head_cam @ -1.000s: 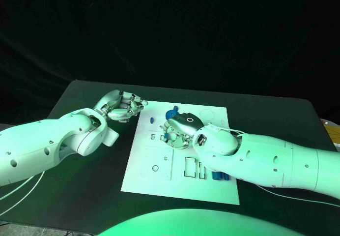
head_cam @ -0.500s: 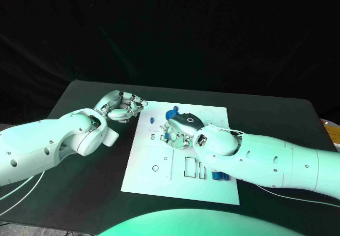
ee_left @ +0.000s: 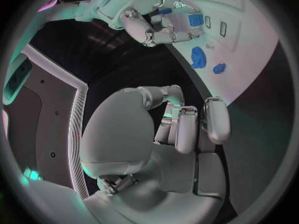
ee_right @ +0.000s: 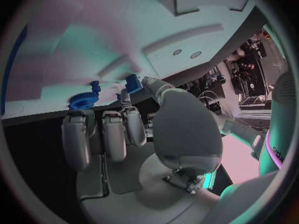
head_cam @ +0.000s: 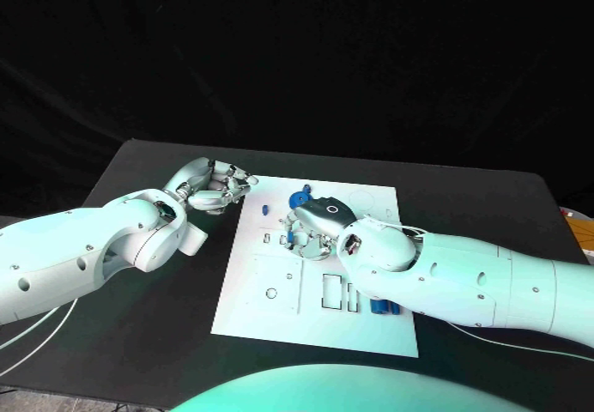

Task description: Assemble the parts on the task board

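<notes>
Fingers of the right hand [head_cam: 312, 230] curl down on a small blue part [ee_right: 132, 82] mid-board, the white board [head_cam: 279, 296] beneath, while the left hand [head_cam: 213, 186], partly open and empty, waits off its ten o'clock corner.

The head camera looks steeply down from above and behind onto the black worktop [head_cam: 495, 206], taking in the whole white task board [head_cam: 279, 318] and both arms from some way off. The left wrist camera sits just behind the left robot hand [ee_left: 181, 124] and faces past it toward the task board [ee_left: 249, 45], where the right robot hand [ee_left: 156, 32] also shows. The right wrist camera sits behind the right robot hand [ee_right: 118, 129], very near the task board [ee_right: 93, 35]. All three views share the board's far end.
</notes>
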Controlling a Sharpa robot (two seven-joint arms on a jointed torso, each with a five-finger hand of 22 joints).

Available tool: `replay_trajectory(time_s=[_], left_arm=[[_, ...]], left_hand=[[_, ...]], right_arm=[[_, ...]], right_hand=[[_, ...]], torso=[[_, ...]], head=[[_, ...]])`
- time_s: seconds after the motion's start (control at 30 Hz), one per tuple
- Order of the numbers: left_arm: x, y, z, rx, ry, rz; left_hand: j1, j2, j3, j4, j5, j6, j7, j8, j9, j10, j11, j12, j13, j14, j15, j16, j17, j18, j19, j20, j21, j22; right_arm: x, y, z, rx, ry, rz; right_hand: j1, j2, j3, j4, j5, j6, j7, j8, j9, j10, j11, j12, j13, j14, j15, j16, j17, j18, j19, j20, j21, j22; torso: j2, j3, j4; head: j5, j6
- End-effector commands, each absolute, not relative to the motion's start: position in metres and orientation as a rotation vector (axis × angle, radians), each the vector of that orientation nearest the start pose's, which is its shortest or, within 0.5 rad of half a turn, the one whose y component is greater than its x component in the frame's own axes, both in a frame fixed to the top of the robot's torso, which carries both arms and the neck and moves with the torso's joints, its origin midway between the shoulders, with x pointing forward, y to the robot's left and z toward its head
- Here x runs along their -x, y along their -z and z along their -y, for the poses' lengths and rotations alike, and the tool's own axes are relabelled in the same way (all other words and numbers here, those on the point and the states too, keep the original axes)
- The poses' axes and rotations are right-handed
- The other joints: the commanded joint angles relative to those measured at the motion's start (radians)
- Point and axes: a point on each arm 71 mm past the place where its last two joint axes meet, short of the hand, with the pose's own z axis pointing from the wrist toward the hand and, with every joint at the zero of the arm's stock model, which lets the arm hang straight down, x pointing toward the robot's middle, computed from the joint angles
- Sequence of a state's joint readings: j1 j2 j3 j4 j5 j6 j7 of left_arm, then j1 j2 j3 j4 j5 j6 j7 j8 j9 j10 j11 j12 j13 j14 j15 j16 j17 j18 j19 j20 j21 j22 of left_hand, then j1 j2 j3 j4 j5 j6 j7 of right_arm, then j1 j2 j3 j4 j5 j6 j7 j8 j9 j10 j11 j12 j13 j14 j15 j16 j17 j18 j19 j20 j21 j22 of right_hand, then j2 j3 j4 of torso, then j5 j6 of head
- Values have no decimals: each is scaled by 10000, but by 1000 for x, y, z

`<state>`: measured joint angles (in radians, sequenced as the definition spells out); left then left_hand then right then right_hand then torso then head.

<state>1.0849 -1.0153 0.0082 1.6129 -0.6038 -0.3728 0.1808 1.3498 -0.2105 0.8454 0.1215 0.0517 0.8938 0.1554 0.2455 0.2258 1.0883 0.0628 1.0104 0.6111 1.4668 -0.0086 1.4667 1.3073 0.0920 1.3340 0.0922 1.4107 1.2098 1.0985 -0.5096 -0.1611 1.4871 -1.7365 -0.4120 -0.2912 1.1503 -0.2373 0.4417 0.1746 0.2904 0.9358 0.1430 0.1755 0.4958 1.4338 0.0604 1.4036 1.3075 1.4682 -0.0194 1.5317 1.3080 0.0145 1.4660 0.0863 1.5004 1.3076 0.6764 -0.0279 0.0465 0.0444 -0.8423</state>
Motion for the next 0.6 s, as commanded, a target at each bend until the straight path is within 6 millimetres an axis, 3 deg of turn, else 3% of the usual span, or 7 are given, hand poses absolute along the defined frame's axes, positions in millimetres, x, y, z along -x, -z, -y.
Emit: replay_trajectory(time_s=[0.03,0.53,0.6], left_arm=[[-453,207,-260,6881,11398,-16636],[-454,208,-262,6939,11299,-16644],[-454,208,-262,6938,11298,-16642]], left_hand=[[-72,23,-76,1,36,-3,43,-67,-15,-10,63,-30,9,421,81,49,713,-120,-13,49,17,12],[-114,37,-109,40,35,-11,61,-95,-24,-16,80,-34,5,424,95,52,720,-120,-14,61,16,10],[-114,37,-109,40,35,-11,61,-95,-24,-16,80,-34,5,424,95,52,720,-120,-14,61,16,10]], right_arm=[[-427,255,46,4334,-7081,-16230],[-428,255,46,4284,-7079,-16194],[-428,255,47,4236,-7092,-16150]], right_hand=[[-43,-89,-229,107,-62,-58,7,-53,-50,-85,14,-48,1014,789,86,-43,1593,20,732,56,-75,2409],[45,-63,-576,294,-311,-128,33,-130,-133,-154,39,-113,953,780,109,-60,1560,37,701,85,-154,2387],[168,-34,-867,414,-387,-400,116,-316,-239,-193,104,-144,925,776,158,-67,1549,47,680,119,-210,2372]], torso=[[-2,2,2],[2,4,-1],[-2,5,-5]], head=[[-1,-13],[-5,-18],[-6,-10]])
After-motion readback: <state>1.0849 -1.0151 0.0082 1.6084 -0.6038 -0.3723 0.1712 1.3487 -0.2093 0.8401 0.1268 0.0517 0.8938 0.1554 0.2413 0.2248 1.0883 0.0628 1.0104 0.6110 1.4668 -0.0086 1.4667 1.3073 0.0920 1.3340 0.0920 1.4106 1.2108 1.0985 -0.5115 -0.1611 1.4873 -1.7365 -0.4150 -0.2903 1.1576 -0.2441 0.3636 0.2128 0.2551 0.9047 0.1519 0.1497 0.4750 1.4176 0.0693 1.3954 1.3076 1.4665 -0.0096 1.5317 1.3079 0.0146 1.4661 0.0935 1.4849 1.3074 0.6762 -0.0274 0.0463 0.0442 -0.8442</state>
